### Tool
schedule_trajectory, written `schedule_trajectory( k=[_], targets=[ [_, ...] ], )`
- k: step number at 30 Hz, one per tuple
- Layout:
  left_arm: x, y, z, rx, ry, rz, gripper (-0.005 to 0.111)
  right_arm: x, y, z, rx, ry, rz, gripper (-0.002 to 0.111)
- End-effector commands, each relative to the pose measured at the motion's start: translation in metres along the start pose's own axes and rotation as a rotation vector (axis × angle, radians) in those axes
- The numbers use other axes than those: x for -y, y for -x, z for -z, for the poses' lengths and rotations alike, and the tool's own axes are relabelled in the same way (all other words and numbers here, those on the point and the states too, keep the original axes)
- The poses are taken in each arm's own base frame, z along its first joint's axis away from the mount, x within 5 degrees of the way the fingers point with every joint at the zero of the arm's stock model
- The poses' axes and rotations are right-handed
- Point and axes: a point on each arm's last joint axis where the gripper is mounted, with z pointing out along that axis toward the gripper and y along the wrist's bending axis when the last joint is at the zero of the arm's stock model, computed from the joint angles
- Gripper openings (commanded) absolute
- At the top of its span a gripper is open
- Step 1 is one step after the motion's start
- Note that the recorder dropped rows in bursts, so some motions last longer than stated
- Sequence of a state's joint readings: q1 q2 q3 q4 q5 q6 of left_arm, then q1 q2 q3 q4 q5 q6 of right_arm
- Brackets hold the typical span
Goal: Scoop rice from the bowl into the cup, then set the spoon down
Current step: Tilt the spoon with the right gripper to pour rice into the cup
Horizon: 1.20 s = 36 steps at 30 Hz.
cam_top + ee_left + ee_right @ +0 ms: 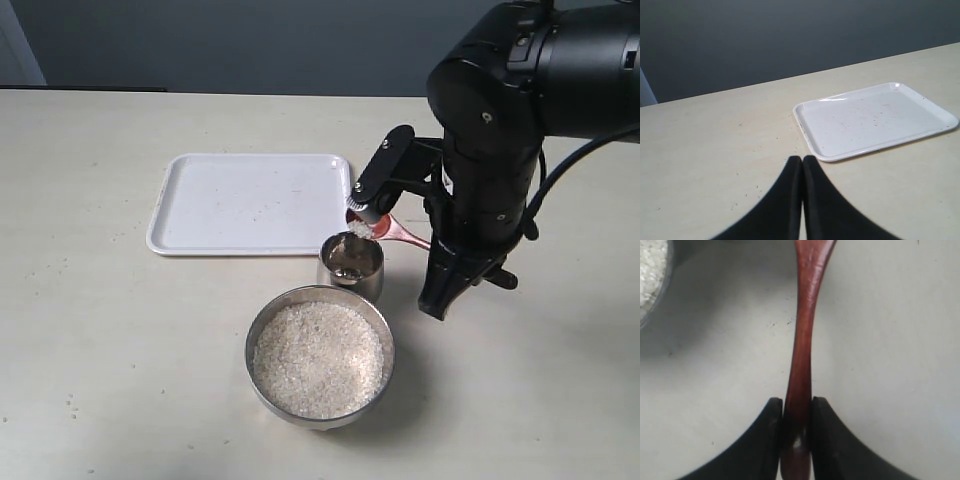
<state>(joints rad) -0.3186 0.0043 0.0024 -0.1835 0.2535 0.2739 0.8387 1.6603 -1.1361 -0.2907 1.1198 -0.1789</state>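
The wide steel bowl (262, 330) holds a full bed of white rice (318, 360) near the table's front. Just behind it stands the small steel cup (367, 270), with some grains inside. The reddish-brown spoon (402, 230) hangs tilted over the cup's rim, its head carrying a little heap of rice. My right gripper (428, 243) is shut on the spoon handle (802, 340), also seen in the right wrist view (797, 410). Rice (649, 270) shows at one corner of that view. My left gripper (802, 159) is shut on nothing, high over bare table; the exterior view does not show it.
A white flat tray (250, 203) lies behind the cup and is empty; the left wrist view shows the tray (875, 120) too. The bulky black right arm (500, 150) stands over the table's right side.
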Motion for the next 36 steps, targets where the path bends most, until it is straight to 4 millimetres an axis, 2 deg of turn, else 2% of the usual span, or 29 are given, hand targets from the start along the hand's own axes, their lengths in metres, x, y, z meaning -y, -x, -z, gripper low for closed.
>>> schedule_trajectory(
  k=[1,13,30,36],
  targets=[
    [0.0,0.002,0.001,0.021,0.003,0.0,0.001,0.002,0.0,-0.001,0.002,-0.022,0.011,-0.001],
    [0.0,0.002,0.001,0.021,0.003,0.0,0.001,-0.007,0.004,0.003,0.005,-0.072,0.073,-0.001],
    [0.0,0.002,0.001,0.021,0.003,0.0,0.001,-0.008,0.004,0.005,-0.013,-0.125,0.104,-0.001],
    [0.0,0.002,0.001,0.021,0.003,0.0,0.001,-0.01,0.001,0.0,-0.034,-0.135,0.1,-0.001]
  ],
)
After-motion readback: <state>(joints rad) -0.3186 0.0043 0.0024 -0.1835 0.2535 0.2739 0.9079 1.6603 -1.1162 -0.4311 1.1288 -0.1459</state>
